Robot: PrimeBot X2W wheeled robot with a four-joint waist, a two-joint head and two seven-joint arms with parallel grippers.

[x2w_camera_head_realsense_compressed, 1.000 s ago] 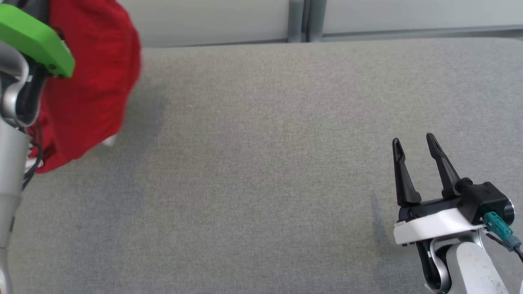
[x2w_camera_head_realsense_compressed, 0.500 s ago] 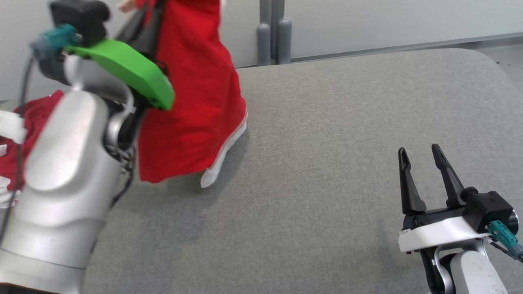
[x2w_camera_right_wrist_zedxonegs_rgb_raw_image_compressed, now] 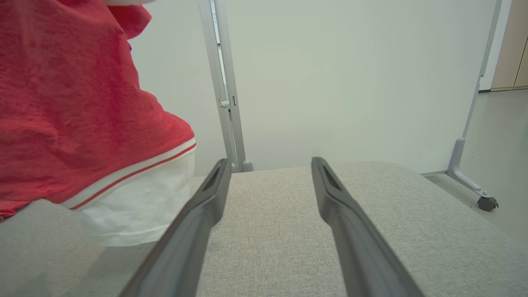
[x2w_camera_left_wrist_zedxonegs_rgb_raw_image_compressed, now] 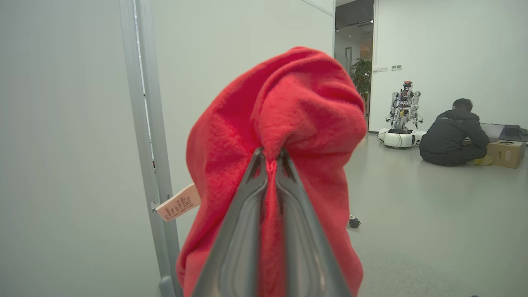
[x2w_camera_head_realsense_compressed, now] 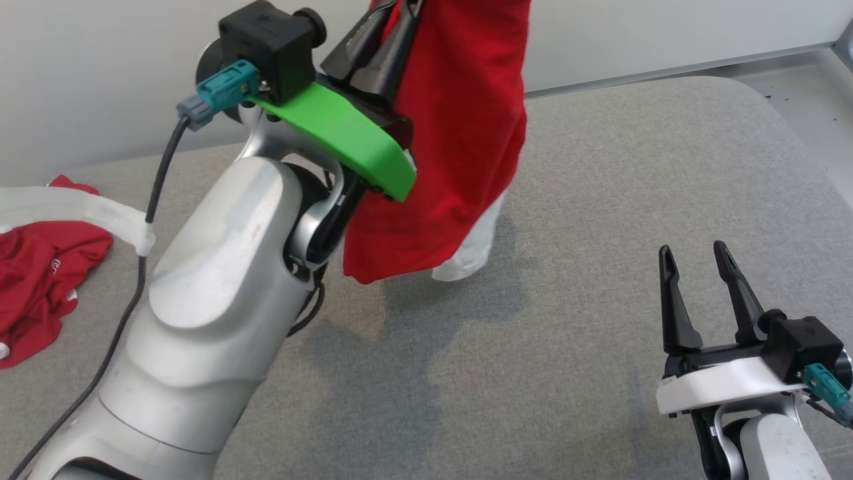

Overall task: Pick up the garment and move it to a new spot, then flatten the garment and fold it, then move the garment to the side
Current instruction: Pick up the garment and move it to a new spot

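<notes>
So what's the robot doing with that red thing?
The robot's left hand is pinched shut on a red garment and holds it up in the air, its white hem dangling low over the grey padded table. The right hand is open and empty, hovering over the table's right side. A crumpled red cloth lies near the table's left edge. Nothing is flattened or folded yet.

This is a robotics lab, plainly: over there another robot (x2w_camera_left_wrist_zedxonegs_rgb_raw_image_compressed: 403, 111) stands on its white wheeled base, a person (x2w_camera_left_wrist_zedxonegs_rgb_raw_image_compressed: 451, 134) sits on the smooth floor (x2w_camera_left_wrist_zedxonegs_rgb_raw_image_compressed: 433, 214) near it by a cardboard box (x2w_camera_left_wrist_zedxonegs_rgb_raw_image_compressed: 506, 153), and pale partition panels (x2w_camera_right_wrist_zedxonegs_rgb_raw_image_compressed: 350, 74) on castors (x2w_camera_right_wrist_zedxonegs_rgb_raw_image_compressed: 486, 203) back the grey padded table (x2w_camera_head_realsense_compressed: 600, 333).
</notes>
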